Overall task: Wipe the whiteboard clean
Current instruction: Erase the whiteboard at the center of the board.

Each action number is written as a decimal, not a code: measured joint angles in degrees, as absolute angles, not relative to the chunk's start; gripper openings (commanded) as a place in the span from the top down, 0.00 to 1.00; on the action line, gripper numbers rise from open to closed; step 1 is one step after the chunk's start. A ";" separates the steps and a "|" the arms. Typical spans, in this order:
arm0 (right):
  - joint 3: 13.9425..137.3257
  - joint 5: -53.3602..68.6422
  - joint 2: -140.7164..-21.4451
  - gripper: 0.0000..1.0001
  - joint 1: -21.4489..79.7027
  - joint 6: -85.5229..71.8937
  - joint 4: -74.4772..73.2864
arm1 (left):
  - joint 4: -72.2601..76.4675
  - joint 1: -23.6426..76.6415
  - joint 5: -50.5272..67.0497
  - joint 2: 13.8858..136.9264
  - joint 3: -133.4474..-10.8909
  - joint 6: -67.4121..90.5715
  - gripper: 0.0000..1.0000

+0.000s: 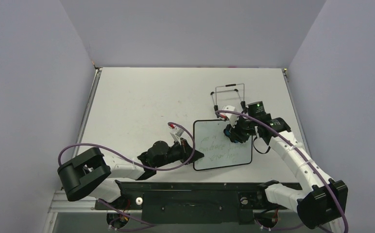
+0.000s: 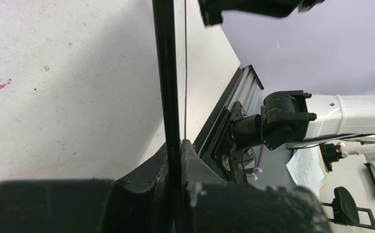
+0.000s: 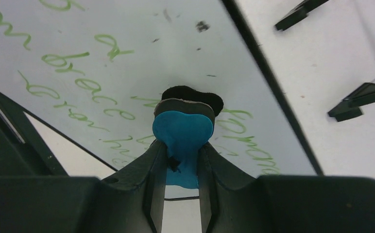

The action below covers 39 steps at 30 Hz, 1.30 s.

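The whiteboard (image 1: 223, 145), white with a thin black frame and green handwriting, is held up over the table right of centre. My left gripper (image 1: 193, 154) is shut on its left edge; in the left wrist view the black frame (image 2: 165, 73) runs up between my closed fingers. My right gripper (image 1: 234, 133) is over the board's upper right part and is shut on the small blue-black eraser (image 3: 183, 131). The eraser's dark pad points at the written surface (image 3: 78, 58); contact cannot be told.
A thin wire stand (image 1: 228, 93) with black feet sits just beyond the board, its feet (image 3: 355, 99) showing in the right wrist view. Purple walls enclose the table on three sides. The black base rail (image 1: 195, 194) runs along the near edge.
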State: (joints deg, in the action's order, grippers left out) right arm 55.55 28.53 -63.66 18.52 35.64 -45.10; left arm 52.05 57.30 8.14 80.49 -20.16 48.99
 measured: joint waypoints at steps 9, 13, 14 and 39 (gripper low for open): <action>52.99 22.65 -66.02 1.00 25.23 34.92 -44.51 | 53.19 57.23 8.12 81.45 -19.88 50.41 1.00; 52.99 19.25 -67.55 1.00 23.07 31.99 -41.08 | 53.39 57.08 7.49 81.89 -19.86 51.57 1.00; 53.04 18.50 -68.05 1.00 22.83 31.33 -40.29 | 53.36 56.97 7.31 81.95 -19.86 51.88 1.00; 55.29 13.32 -70.41 1.00 21.87 28.86 -38.44 | 55.44 57.28 5.80 83.35 -19.86 51.55 1.00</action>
